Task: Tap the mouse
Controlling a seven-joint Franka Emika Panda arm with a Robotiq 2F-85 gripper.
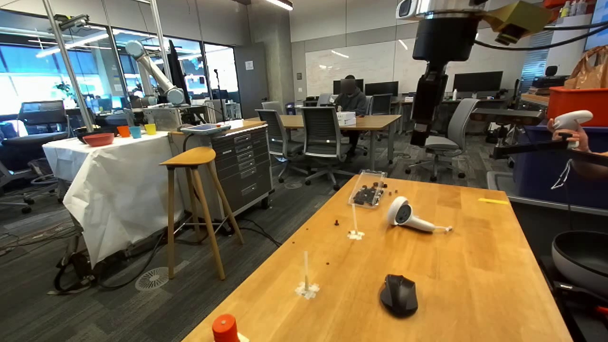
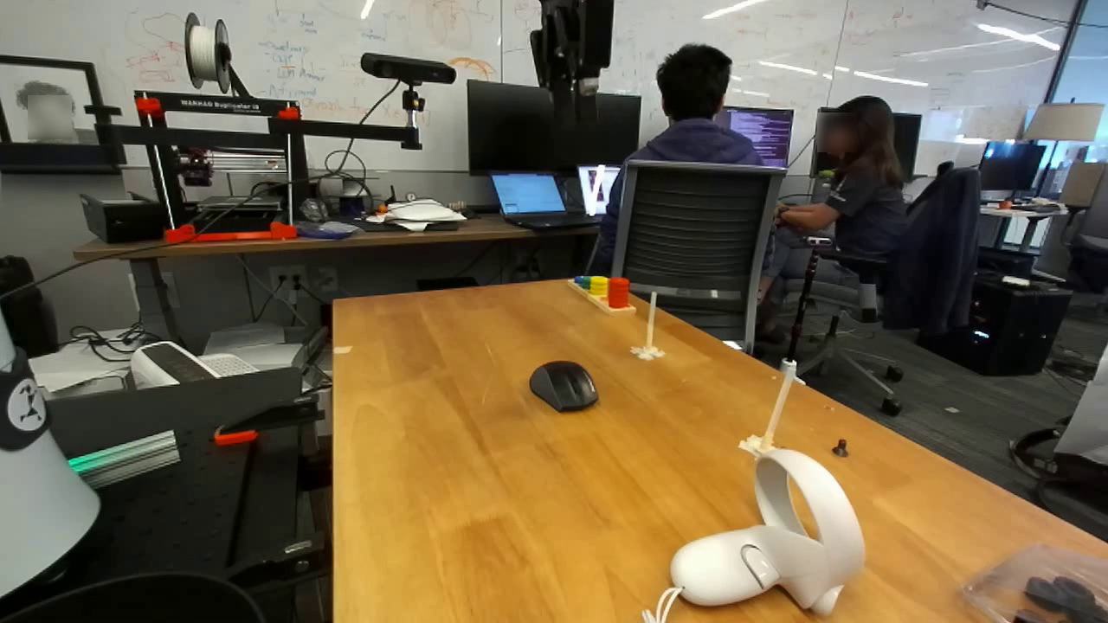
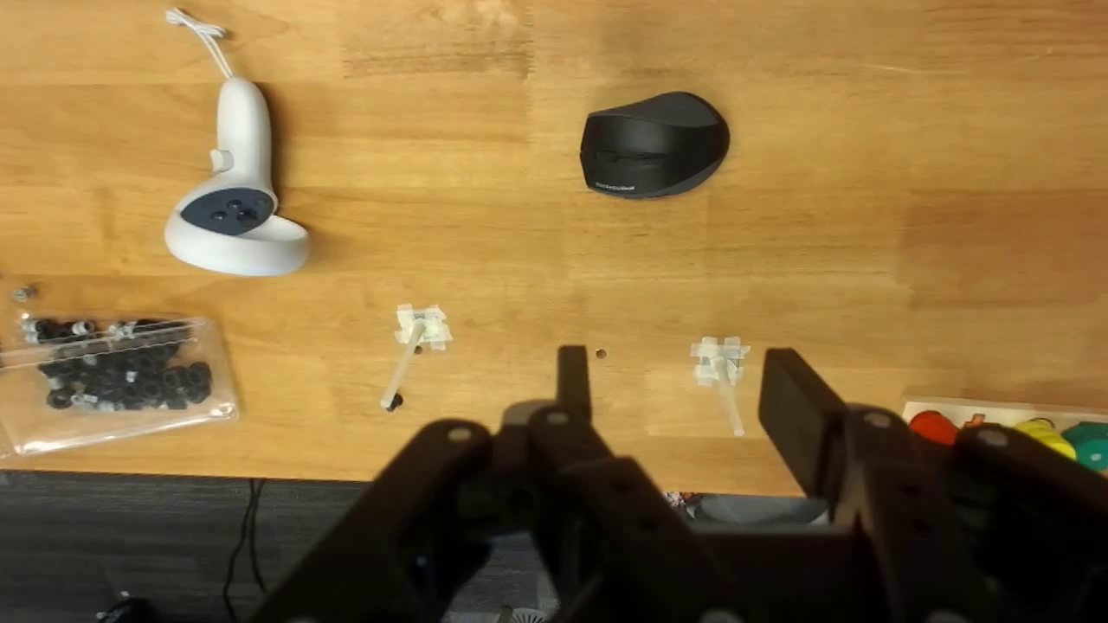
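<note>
The black dome-shaped mouse (image 1: 399,295) lies on the wooden table (image 1: 456,266). It also shows in an exterior view (image 2: 564,386), near the middle of the table, and in the wrist view (image 3: 655,145) at the top, right of centre. My gripper (image 3: 678,355) is open and empty, its two fingers well apart in the wrist view. In both exterior views the gripper (image 1: 419,135) (image 2: 576,104) hangs well above the table, pointing down and apart from the mouse.
A white controller (image 3: 238,190) with a cord lies on the table. Two thin upright sticks (image 1: 306,275) (image 1: 355,221) are taped down near one long edge. A clear box of dark parts (image 3: 121,381) and a rack with coloured rings (image 2: 602,296) stand toward opposite ends.
</note>
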